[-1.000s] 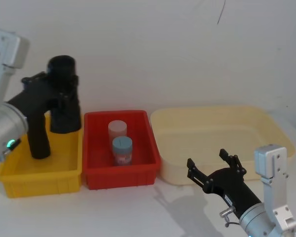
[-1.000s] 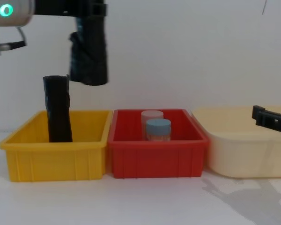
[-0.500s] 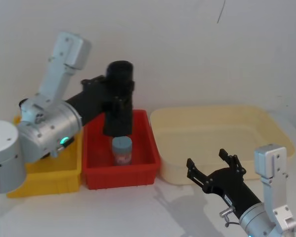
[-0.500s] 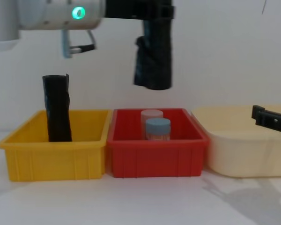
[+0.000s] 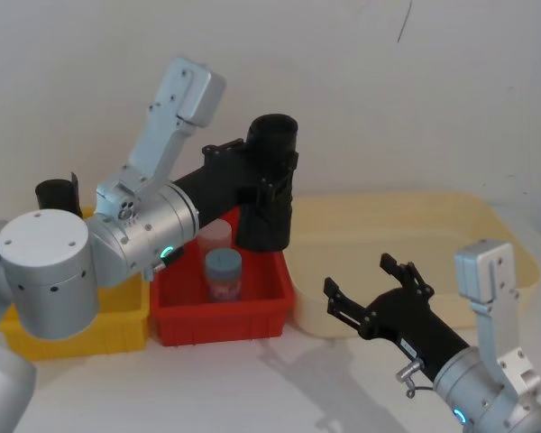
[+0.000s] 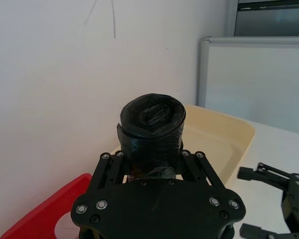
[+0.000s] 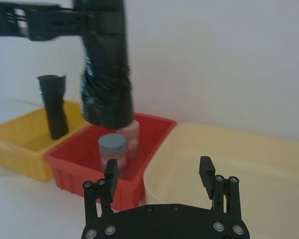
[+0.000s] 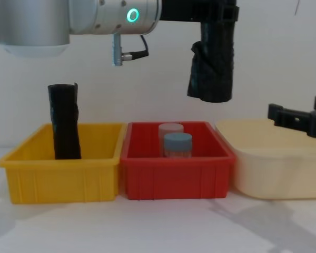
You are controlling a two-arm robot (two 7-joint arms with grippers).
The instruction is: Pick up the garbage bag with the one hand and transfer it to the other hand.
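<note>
- Done with the pickup, by the look of it: thick black glossy plastic-film garbage bag roll (image 5: 269, 194) clamped upright in the long black left gripper (image 5: 257, 171), hanging in the air above the right end of the red plastic bin (image 8: 176, 176).
- Waiting lower down by the front of the cream plastic tray (image 5: 451, 230): long black right gripper (image 5: 356, 273), jaws spread wide, holding nothing, well apart from the roll.
- Left to do: closing that gap, clamping the right gripper round the roll, then letting go with the left.
- Roughly halfway, I'd guess.
</note>
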